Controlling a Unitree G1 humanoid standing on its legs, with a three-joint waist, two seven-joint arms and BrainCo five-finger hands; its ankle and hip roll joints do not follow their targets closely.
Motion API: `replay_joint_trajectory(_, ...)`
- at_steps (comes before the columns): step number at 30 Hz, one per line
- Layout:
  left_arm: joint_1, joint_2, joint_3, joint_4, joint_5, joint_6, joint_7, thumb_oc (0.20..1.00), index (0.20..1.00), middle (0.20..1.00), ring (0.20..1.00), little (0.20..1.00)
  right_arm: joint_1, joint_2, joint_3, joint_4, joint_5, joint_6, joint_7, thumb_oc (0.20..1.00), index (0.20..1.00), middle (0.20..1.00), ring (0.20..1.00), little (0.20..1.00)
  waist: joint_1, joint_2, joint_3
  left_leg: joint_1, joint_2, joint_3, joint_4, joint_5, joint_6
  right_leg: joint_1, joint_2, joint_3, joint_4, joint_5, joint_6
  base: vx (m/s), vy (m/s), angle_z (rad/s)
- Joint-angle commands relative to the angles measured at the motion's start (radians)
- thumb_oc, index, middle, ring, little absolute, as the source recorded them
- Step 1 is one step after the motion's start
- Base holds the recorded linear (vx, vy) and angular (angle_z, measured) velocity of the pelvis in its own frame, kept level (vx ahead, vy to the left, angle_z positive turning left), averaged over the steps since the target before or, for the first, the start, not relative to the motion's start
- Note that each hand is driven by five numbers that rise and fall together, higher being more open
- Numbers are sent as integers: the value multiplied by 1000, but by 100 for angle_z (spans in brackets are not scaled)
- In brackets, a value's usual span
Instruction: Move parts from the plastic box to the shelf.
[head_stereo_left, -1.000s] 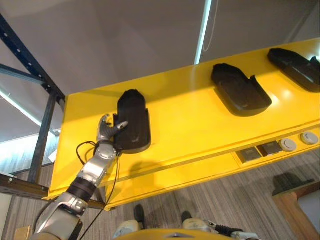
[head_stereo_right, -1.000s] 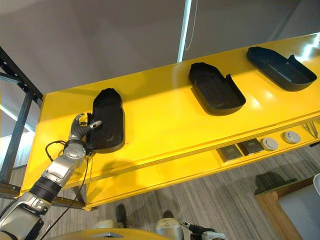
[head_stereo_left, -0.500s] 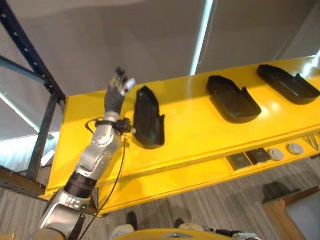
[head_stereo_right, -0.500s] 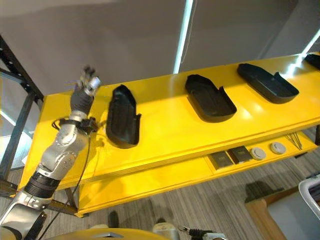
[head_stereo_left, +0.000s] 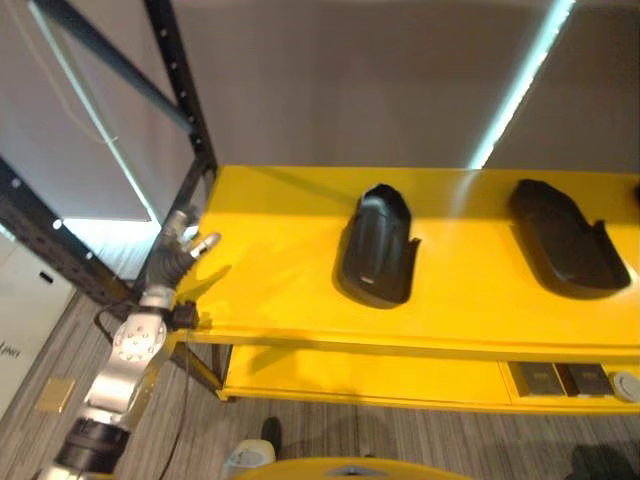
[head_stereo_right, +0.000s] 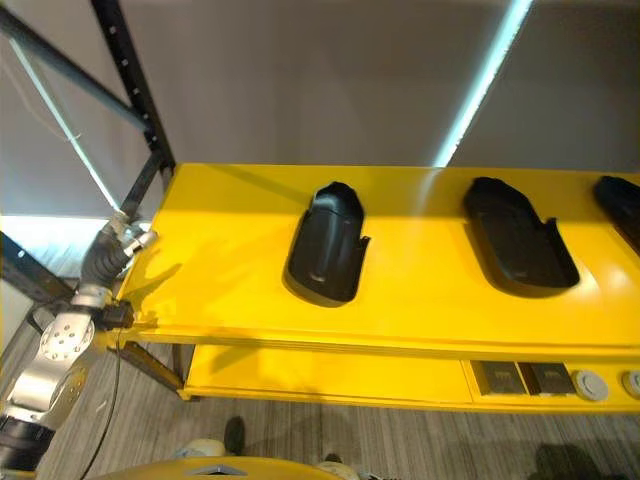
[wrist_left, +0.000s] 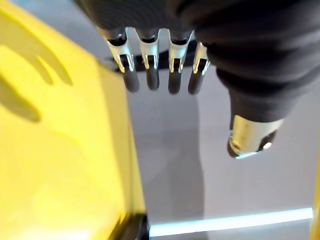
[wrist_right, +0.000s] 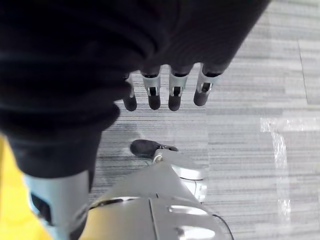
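Black moulded part (head_stereo_left: 377, 250) lies flat on the yellow shelf (head_stereo_left: 280, 290), open side up, tapered end toward the wall, near the middle of the shelf's depth. A second black part (head_stereo_left: 562, 240) lies well apart to its right; the end of a third (head_stereo_right: 622, 205) shows at the right edge of the right eye view.

Left hand (head_stereo_left: 180, 250) hangs at the shelf's left end, just off the corner, forearm rising from the lower left. Fingers straight and relaxed, thumb out to the side; it holds nothing. It is well apart from the nearest part, with a stretch of bare yellow surface between them.

Right hand (wrist_right: 165, 92) points down over grey striped carpet (wrist_right: 250, 75), fingers straight, nothing in it.

A dark steel rack upright (head_stereo_left: 180, 90) stands just behind the left end of the shelf. A lower yellow level (head_stereo_left: 400, 375) sits under the front edge, with small square and round fittings (head_stereo_left: 570, 380) at its right.
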Motion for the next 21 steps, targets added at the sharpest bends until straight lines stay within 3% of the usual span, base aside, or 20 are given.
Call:
replay_joint_trajectory(1,-90,-2,-77,-99,-123,-40,-307,200,200,200,200,200,-90,-6,15,29,25,-12,9,1000,1000,1000,1000,1000,-10,28,54,48,37,21,-1,-153,-31,-4,22,-29,29,-92,-30,-21,55,18)
replay_joint_trajectory(5,-80,48,-167,-94,-204,66,-486,200,200,200,200,200,-113,-25,12,26,29,-11,19,1000,1000,1000,1000,1000,-19,40,50,47,36,35,-1,-151,-32,-10,16,-34,25,-84,-20,12,48,2)
replay_joint_trajectory(7,-74,62,-192,-89,-230,81,-538,200,200,200,200,200,-117,-32,17,23,18,-8,25,1000,1000,1000,1000,1000,-24,45,48,46,36,44,-1,-150,-33,-14,14,-33,24,-82,-17,20,76,-3)
replay_joint_trajectory(8,-76,85,-230,-96,-290,126,-608,200,200,200,200,200,-117,-35,25,22,-7,-12,19,1000,1000,1000,1000,1000,-34,53,46,45,35,54,-1,-151,-29,-19,10,-28,25,-79,-13,28,92,-6)
replay_joint_trajectory(12,-76,117,-264,-112,-316,204,-751,200,200,200,200,200,-108,-42,28,19,16,-12,4,1000,1000,1000,1000,1000,-50,61,44,46,35,65,-1,-152,-27,-24,6,-19,25,-73,-7,31,56,-7)
replay_joint_trajectory(16,-105,158,-308,-120,-348,229,-798,200,200,200,200,200,-92,-46,26,14,24,1,-4,1000,1000,1000,1000,1000,-76,64,39,50,34,80,-1,-157,-23,-32,2,-5,22,-63,2,58,42,-13)
replay_joint_trajectory(21,-136,131,-329,-133,-406,249,-803,200,200,200,200,200,-63,-39,22,7,33,-4,-9,1000,1000,1000,1000,1000,-101,56,34,53,35,98,-1,-167,-18,-40,3,12,14,-54,7,86,-5,-9)
